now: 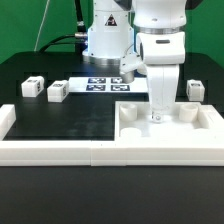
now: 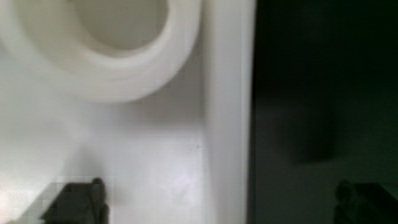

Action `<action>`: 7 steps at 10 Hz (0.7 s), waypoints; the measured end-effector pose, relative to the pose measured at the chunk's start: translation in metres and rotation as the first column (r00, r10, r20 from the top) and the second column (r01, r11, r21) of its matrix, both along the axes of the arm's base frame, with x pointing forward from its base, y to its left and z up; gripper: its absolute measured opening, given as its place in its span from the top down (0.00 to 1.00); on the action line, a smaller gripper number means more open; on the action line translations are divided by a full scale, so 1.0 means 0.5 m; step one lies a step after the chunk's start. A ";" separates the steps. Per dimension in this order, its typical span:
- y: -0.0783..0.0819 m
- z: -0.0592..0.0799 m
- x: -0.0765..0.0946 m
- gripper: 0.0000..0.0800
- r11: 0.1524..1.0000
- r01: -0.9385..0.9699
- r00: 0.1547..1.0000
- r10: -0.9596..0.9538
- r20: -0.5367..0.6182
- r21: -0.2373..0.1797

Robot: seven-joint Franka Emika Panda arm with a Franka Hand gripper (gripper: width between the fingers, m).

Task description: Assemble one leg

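Note:
Three small white legs with tags stand on the black table in the exterior view: two on the left [image 1: 33, 87] [image 1: 57, 92] and one on the right [image 1: 193, 89]. None shows in the wrist view. My gripper [image 1: 157, 113] is low over the large white square panel [image 1: 172, 130], well away from every leg. In the wrist view the gripper [image 2: 219, 205] is open and empty. One fingertip [image 2: 75, 200] is over the panel [image 2: 160, 140] and the other over the black table. The panel's edge runs between them, with a round recess [image 2: 98, 35] close by.
The marker board [image 1: 107, 83] lies at the back by the robot's base. A low white fence [image 1: 60, 152] runs along the table's front and up the exterior view's left side. The panel sits against it at the front right.

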State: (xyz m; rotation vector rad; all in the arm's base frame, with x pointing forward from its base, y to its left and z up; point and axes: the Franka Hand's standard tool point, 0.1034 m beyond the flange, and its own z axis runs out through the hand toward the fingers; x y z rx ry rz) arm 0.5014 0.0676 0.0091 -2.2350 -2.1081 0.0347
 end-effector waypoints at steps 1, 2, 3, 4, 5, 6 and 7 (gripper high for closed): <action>0.000 0.000 0.000 0.19 1.000 0.000 1.000 0.000 0.000 0.000; 0.000 0.000 0.000 0.19 1.000 0.000 1.000 0.000 0.000 0.000; 0.002 0.004 0.000 0.19 1.000 0.016 1.000 -0.016 -0.001 -0.002; 0.010 0.033 -0.002 0.19 0.999 0.033 0.999 -0.033 0.006 -0.011; 0.018 0.065 -0.010 0.19 0.999 0.049 0.999 -0.048 0.009 -0.023; 0.027 0.089 -0.014 0.19 0.998 0.051 0.998 -0.050 0.023 -0.028; 0.036 0.107 -0.019 0.19 0.998 0.051 0.998 -0.050 0.039 -0.029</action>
